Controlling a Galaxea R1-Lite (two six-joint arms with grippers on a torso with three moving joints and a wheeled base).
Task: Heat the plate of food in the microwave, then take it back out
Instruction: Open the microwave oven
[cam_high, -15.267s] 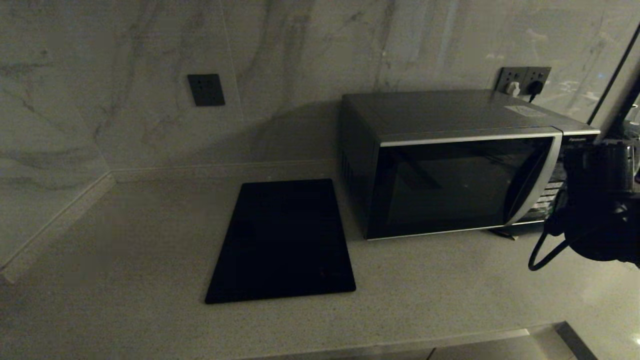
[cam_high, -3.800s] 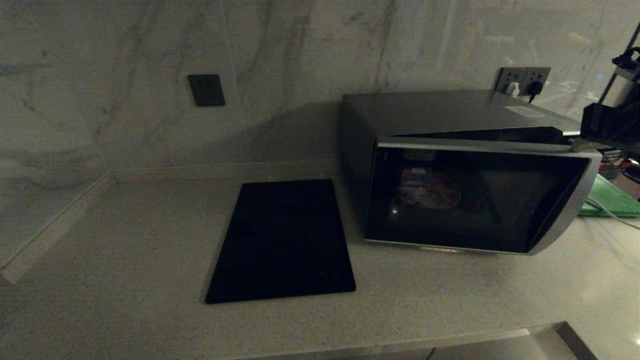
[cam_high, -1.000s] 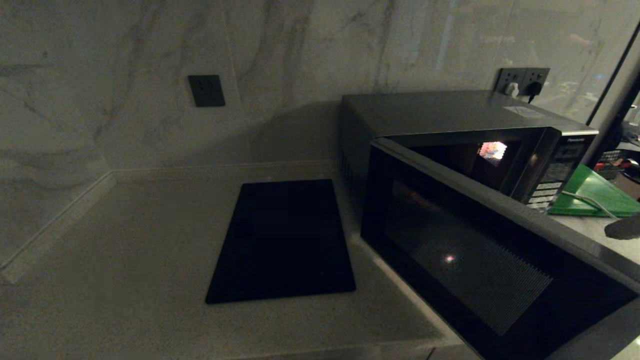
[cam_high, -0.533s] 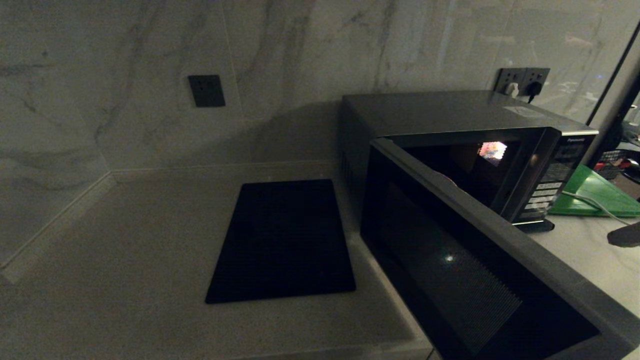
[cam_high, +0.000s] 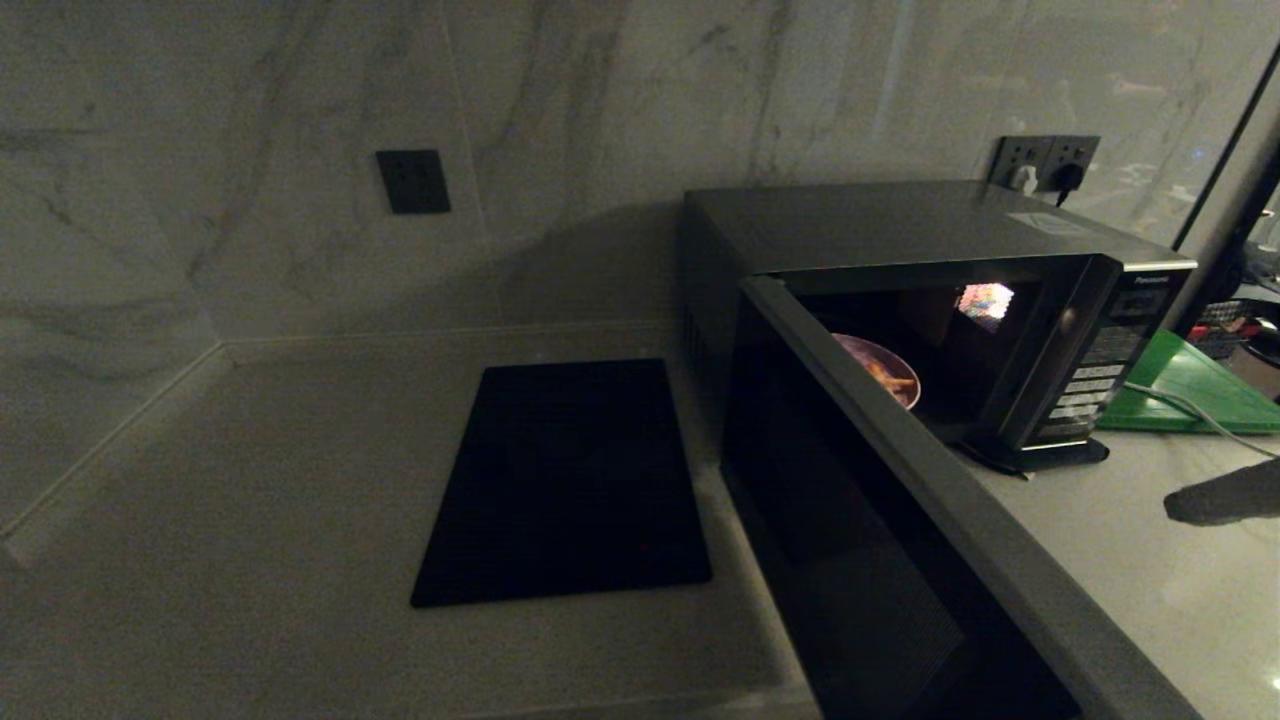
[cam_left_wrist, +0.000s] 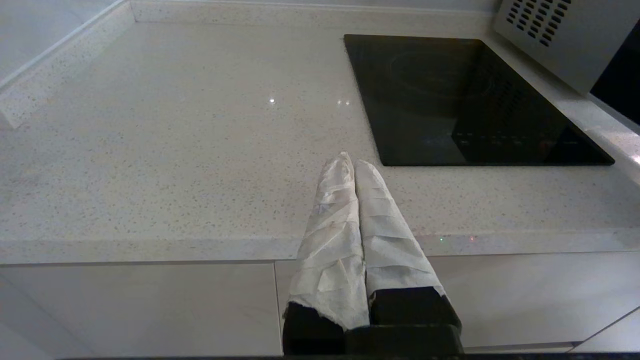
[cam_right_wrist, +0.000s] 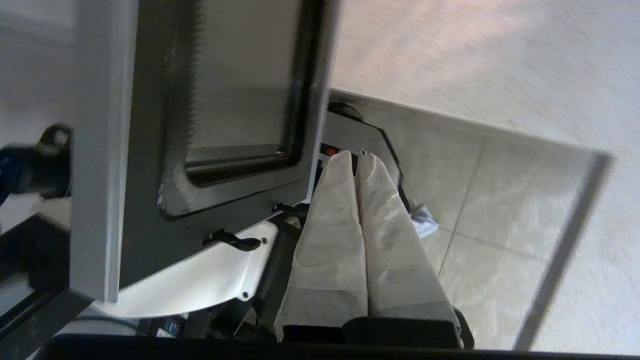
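plate of food (cam_high: 880, 372) sits inside the microwave (cam_high: 900, 240), door swung wide. my right gripper (cam_right_wrist: 356, 159), fingers pressed together, hangs beside the door's inner face; reaching in unopened, i might shove the plate deeper.

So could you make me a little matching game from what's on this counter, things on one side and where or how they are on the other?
Things:
1. plate
2. microwave door
3. cooktop
4. green board

Places or states:
A. flat on the counter, left of the microwave
B. swung wide open
C. inside the microwave
D. right of the microwave

Pairs: 1-C, 2-B, 3-A, 4-D
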